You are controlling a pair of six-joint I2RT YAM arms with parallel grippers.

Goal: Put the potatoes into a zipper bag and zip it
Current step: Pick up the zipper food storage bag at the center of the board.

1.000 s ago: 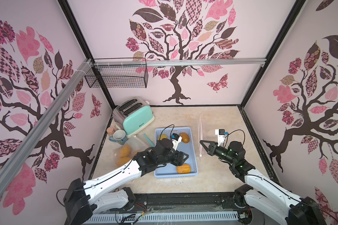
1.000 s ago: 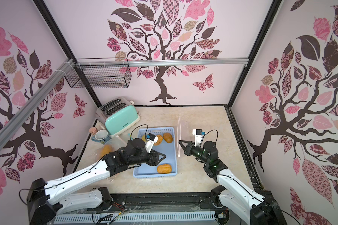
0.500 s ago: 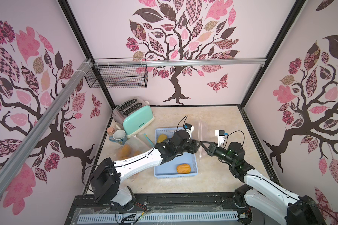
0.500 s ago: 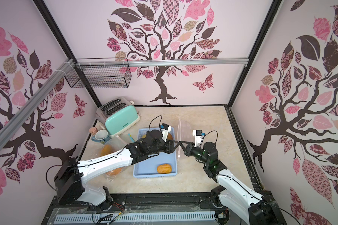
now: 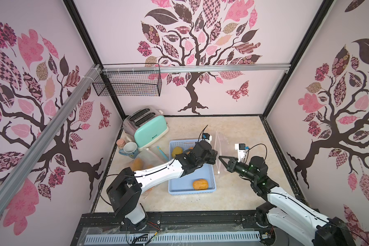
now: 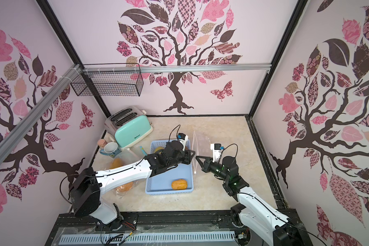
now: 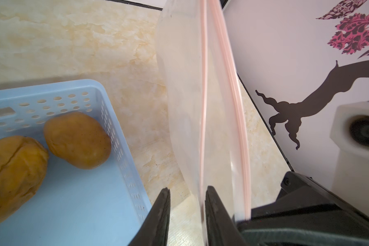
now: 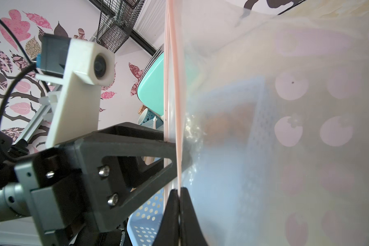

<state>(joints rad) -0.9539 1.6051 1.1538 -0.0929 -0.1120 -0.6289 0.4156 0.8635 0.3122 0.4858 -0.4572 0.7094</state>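
Potatoes [image 5: 200, 184], orange-tan ovals, lie in a pale-blue perforated basket [image 5: 191, 192] at 9 o'clock from the clear zipper bag [image 5: 218, 149], bare tabletop [image 5: 222, 123] at 12. Right gripper [image 8: 179, 192] pinches its pink edge; left gripper [image 7: 188, 190], fingers narrowly parted, straddles it.

a mint-green toaster [image 5: 149, 130] stood in the far left corner of the table [image 5: 232, 198], a patterned mug [image 5: 130, 149] just beside it. a blue perforated basket [image 5: 192, 191] sat mid-table. a black wire basket [image 5: 128, 84] hung from the rail [image 5: 222, 68] on the back wall.
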